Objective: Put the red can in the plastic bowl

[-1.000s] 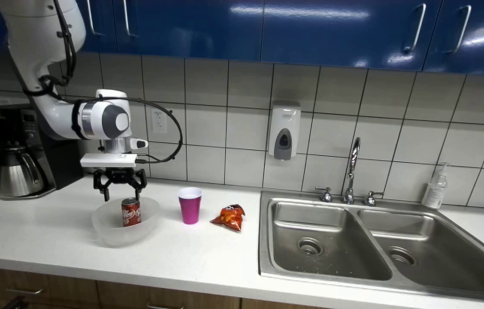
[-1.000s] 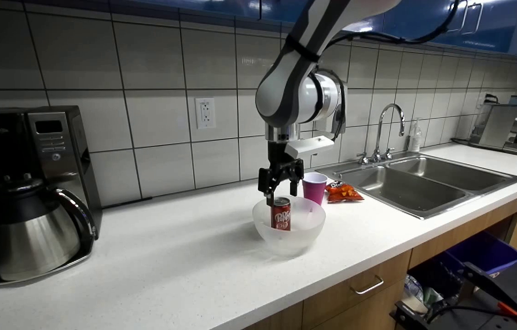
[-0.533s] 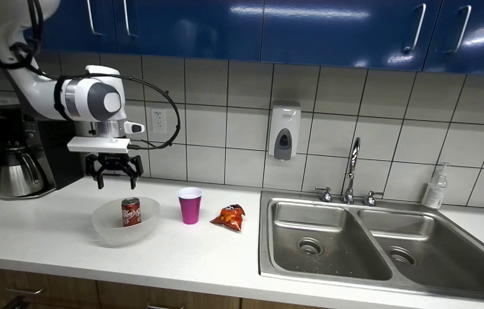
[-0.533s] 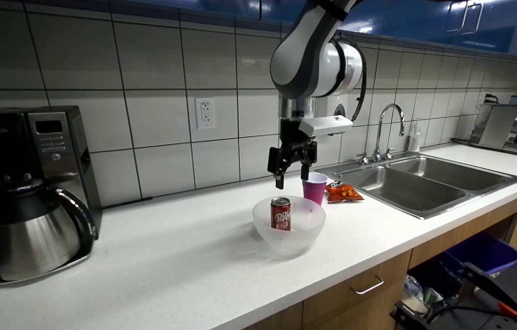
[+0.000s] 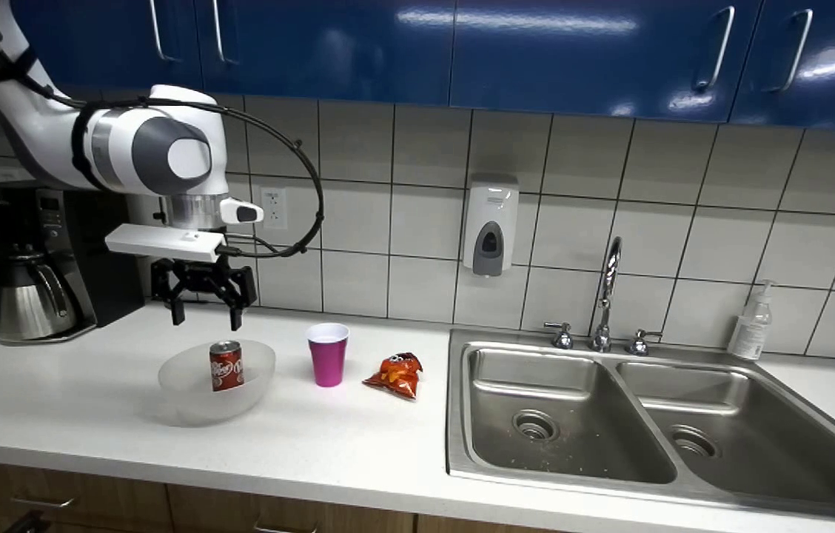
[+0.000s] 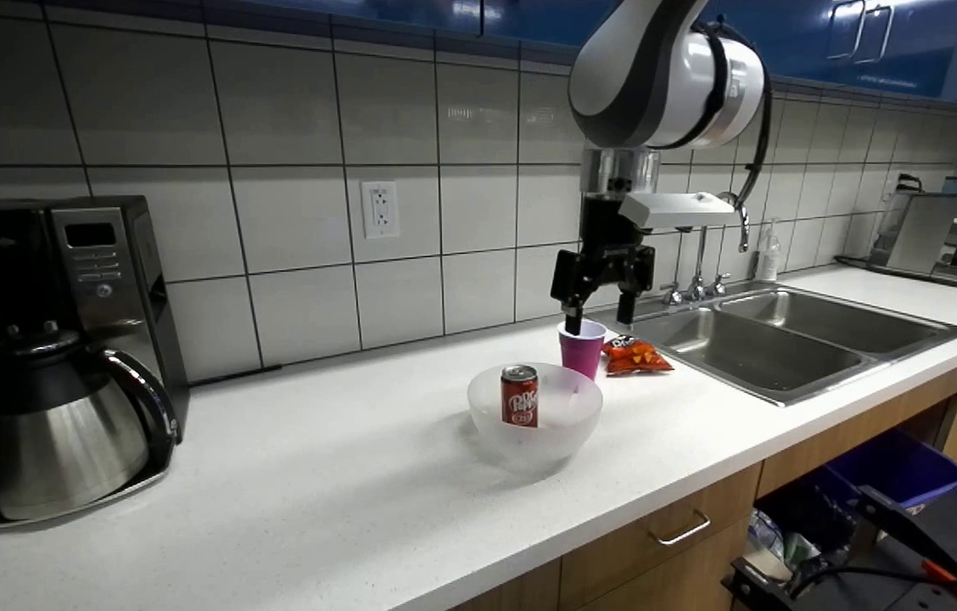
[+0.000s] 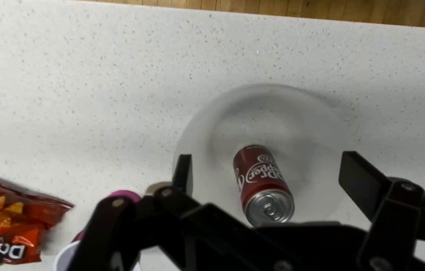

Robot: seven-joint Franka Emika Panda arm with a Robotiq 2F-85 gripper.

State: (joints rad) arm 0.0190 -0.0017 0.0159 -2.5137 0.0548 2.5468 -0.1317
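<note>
The red can (image 5: 226,366) with a silver top stands about upright inside the frosted plastic bowl (image 5: 192,403). In an exterior view the can (image 6: 520,399) shows through the wall of the bowl (image 6: 551,441), and its top rises above the near rim. My gripper (image 5: 207,321) is open and empty, above and apart from the can and bowl. It also shows in an exterior view (image 6: 600,323), overlapping the cup there. In the wrist view the fingers of the gripper (image 7: 268,167) are wide apart, with the can (image 7: 259,169) and bowl (image 7: 207,116) below. The can's lower edge is not hidden by the gripper.
A magenta cup (image 5: 328,357) and an orange chip bag (image 5: 397,375) stand on the counter (image 5: 358,444) beside the bowl. A double sink (image 5: 565,414) lies past them. A coffee maker (image 6: 71,356) stands at the opposite end. A tiled wall and blue cabinets are behind.
My open gripper has risen away from the can and bowl. In an exterior view it has also shifted right, over the cup. The can and bowl have stayed in place.
</note>
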